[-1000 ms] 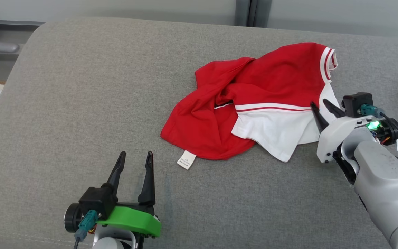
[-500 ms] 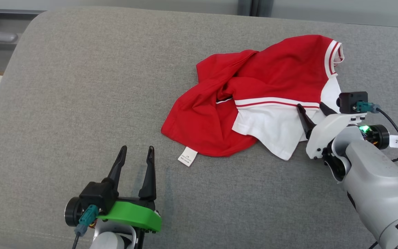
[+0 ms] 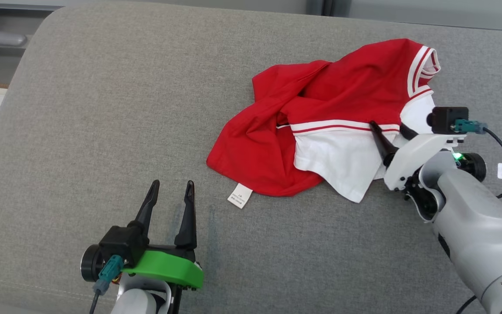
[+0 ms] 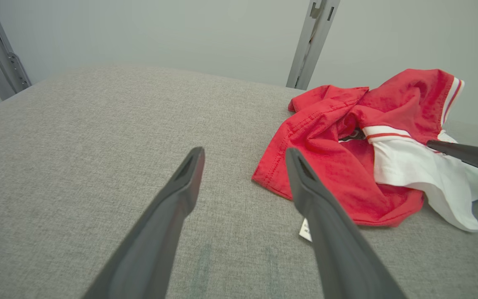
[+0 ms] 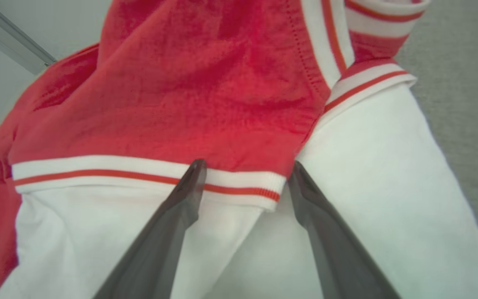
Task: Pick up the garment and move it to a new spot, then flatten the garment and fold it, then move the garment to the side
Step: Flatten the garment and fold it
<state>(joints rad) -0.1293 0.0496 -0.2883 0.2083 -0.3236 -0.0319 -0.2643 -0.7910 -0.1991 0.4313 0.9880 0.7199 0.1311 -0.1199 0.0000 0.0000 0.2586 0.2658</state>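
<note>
Moved: the right claw (image 3: 386,126) has spread wide from a pinch and sits further onto the garment (image 3: 342,87), its tips at the striped band (image 5: 98,168).
Lying: the garment, crumpled red and white, right of centre on the grey cushion (image 3: 103,109).
Idle: the left claw (image 3: 172,183), wide and empty, well apart from the cloth.
Grip: probably best to press down, gather one edge layer and close firmly before lifting.

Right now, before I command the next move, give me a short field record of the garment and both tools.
item: garment, red and white, crumpled
surface: grey cushion
tag: care label sticking out at the near red hem
left arm: left tool open, over bare cushion, apart from the garment
right arm: right tool open, fingers spread over the striped band and white part
held: nothing
</note>
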